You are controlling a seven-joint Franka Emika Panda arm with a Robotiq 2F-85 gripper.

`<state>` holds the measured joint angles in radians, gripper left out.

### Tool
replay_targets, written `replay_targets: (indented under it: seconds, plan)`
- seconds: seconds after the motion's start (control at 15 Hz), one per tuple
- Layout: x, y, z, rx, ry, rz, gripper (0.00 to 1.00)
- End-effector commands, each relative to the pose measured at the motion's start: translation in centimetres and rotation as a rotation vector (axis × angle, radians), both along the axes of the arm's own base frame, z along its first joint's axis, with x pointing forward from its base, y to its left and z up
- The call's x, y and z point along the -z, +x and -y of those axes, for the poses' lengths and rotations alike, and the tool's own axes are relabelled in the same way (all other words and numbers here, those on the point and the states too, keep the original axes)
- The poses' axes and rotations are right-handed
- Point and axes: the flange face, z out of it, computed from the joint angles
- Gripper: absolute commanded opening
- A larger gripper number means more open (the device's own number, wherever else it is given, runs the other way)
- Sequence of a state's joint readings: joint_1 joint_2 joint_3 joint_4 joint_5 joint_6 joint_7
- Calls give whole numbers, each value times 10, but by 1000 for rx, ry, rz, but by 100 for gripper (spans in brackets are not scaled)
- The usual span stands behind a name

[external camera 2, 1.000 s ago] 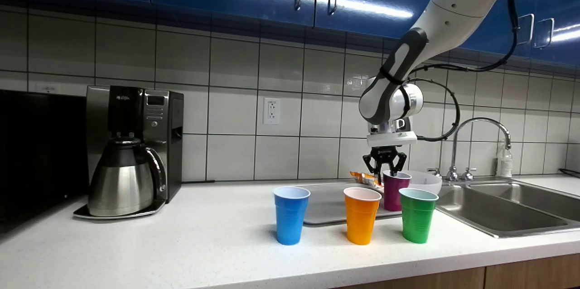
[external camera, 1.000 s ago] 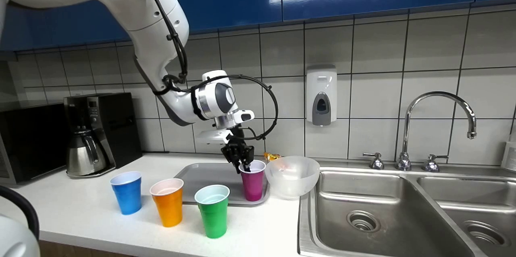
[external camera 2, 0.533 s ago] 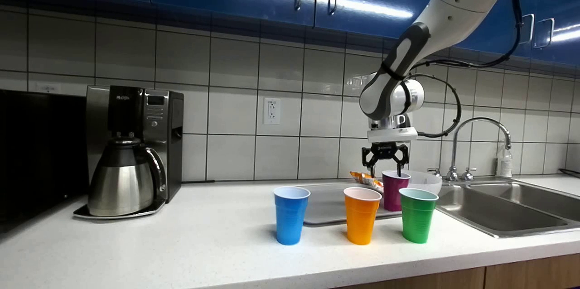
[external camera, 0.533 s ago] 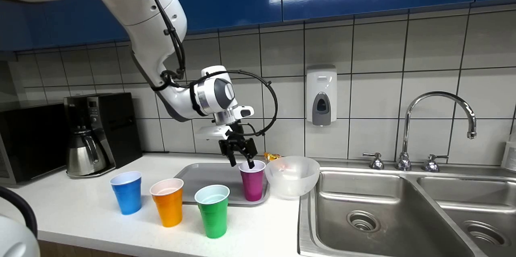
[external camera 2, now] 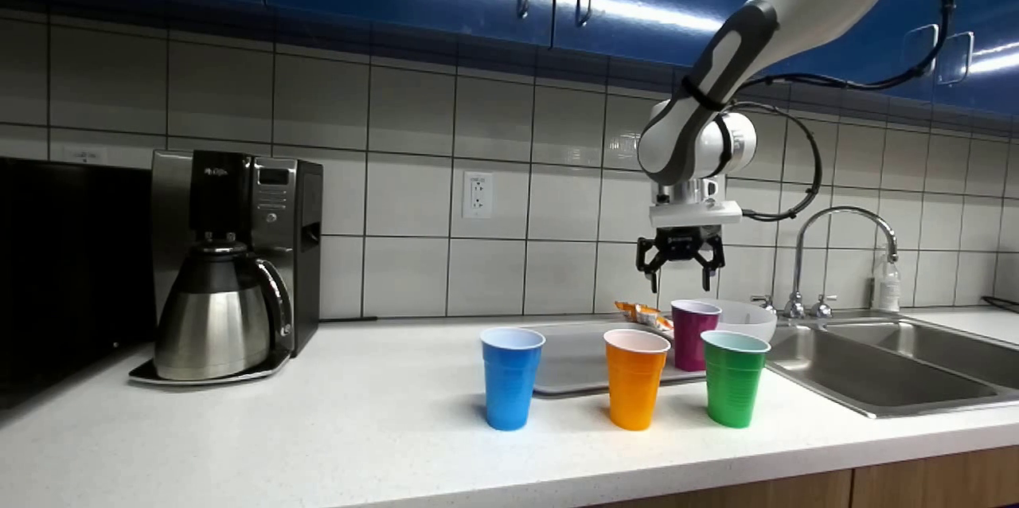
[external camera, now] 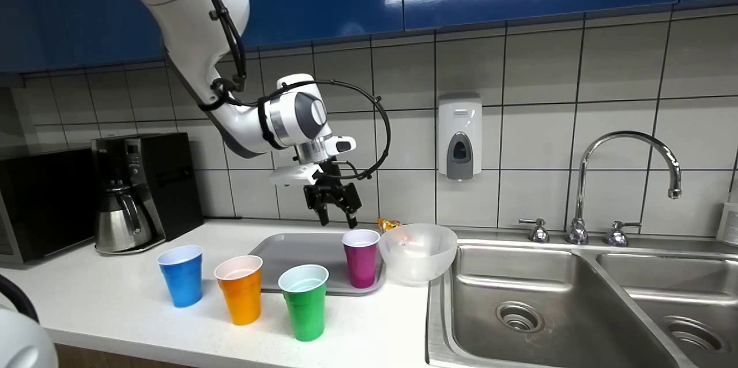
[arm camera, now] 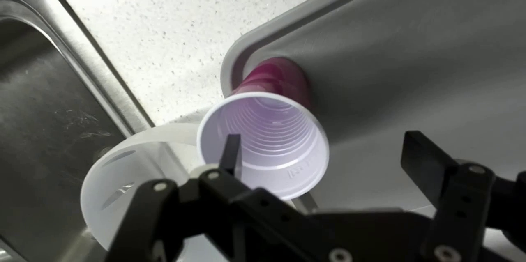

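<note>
I have one magenta cup (external camera: 361,264) under me, upright, its white-lined mouth facing up, standing inside the one gray tray (external camera: 294,252) close to a corner. My pincer (external camera 2: 681,283) hangs just above it with its two fingers spread wide, apart from the rim; looking down through the wrist view, I see one finger cross the cup's mouth in my line of sight and the other over the tray. One translucent bowl (external camera: 424,261) sits just beside the cup on the sink side, and I make out one orange wrapper (external camera 2: 639,313) near the tray's far side. Along the tray's near side, upright on the table (external camera 2: 382,428), I count three more cups: one blue cup (external camera 2: 512,388), one orange cup (external camera 2: 637,388), one green cup (external camera 2: 734,388). Farther out I have one sink (external camera: 519,261) with two basins, one faucet (external camera: 581,186), one soap dispenser (external camera: 459,137), and, at the opposite end, one coffee maker (external camera 2: 275,253) with one carafe (external camera 2: 215,333).
</note>
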<state>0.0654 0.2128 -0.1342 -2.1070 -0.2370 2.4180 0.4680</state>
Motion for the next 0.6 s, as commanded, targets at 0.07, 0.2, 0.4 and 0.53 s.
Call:
replay_targets:
  seconds: [0.07, 0.2, 0.4, 0.53]
  plan:
    - [-25, -40, -16, -22, 7, -17, 100]
    - [-33, -54, -20, -22, 20, -20, 100]
    - [-41, -77, -26, -34, 38, -35, 100]
    - [-43, -94, -30, -47, 45, -50, 100]
